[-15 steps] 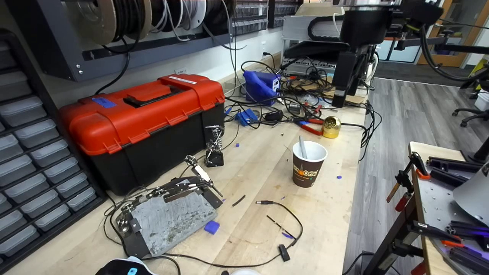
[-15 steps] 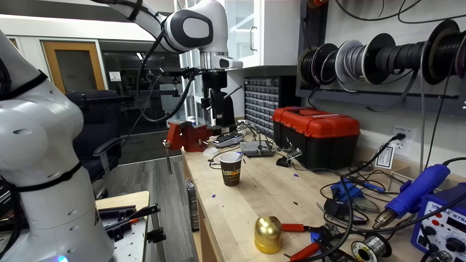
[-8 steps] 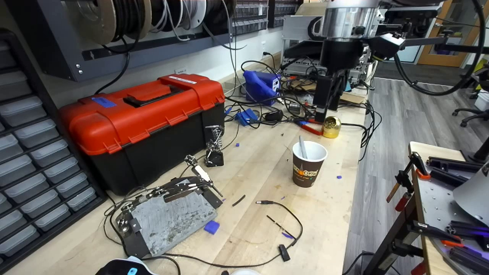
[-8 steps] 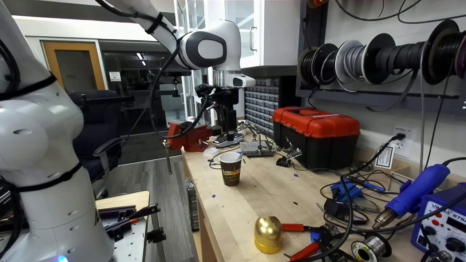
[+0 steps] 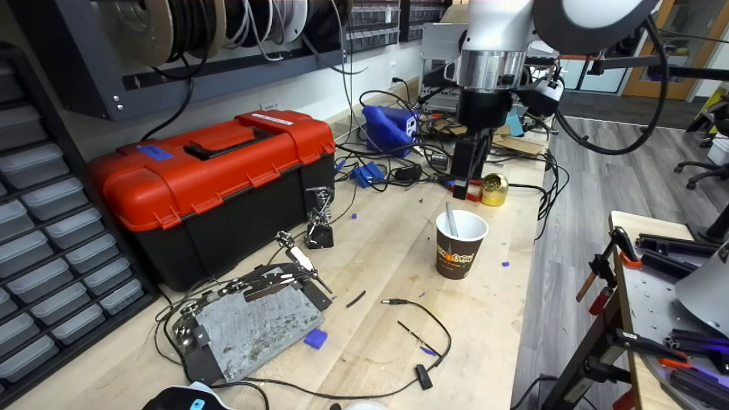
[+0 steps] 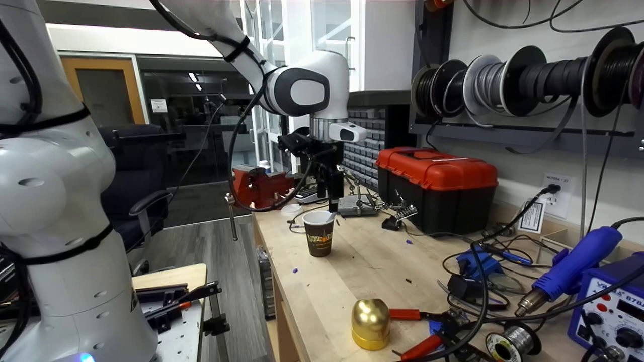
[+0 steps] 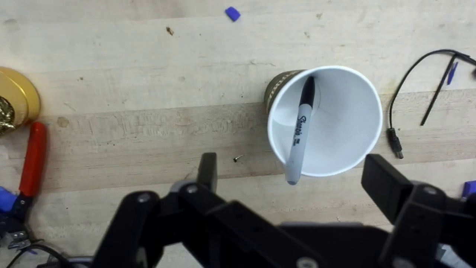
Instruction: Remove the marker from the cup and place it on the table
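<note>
In an exterior view, the pale worktop (image 5: 481,336) runs along a wall (image 5: 319,91), grey plank floor (image 5: 581,182) beyond its open edge. A red-lidded toolbox (image 5: 222,188) stands at the wall side, spools (image 5: 156,37) hang above, and small drawers (image 5: 60,199) stand beside it. The arm (image 5: 498,31) hangs lower than in the earlier frame and nearer the cup (image 5: 459,249), which stands upright where it was.

In an exterior view, a red vise (image 6: 259,188) sits at the worktop's edge, a dark chair (image 6: 127,168) off to its left; here too the arm has come down.

In the wrist view, the claw (image 7: 292,167) has its fingers wide apart. The marker (image 7: 301,134) leans in the cup, black end low inside, grey end jutting over the rim and showing between the fingers. At the left, a gold pot (image 7: 29,96) holds brass-coloured shavings (image 7: 5,113).
</note>
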`<move>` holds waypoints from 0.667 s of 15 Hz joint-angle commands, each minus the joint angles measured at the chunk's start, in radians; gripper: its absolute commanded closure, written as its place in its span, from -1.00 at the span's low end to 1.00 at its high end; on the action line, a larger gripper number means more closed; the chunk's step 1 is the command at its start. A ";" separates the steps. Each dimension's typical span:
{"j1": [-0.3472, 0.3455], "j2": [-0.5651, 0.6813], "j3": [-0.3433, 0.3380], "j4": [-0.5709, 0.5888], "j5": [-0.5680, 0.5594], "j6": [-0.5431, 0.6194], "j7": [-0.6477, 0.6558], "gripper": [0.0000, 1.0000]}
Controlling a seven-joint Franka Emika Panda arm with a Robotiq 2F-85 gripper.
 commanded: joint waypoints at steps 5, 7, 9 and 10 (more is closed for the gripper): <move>0.016 0.136 -0.011 0.097 0.020 0.024 -0.108 -1.00; 0.018 0.157 -0.010 0.112 0.021 0.022 -0.123 -1.00; 0.018 0.173 -0.010 0.121 0.022 0.021 -0.133 -1.00; 0.017 0.179 -0.010 0.123 0.022 0.020 -0.136 -1.00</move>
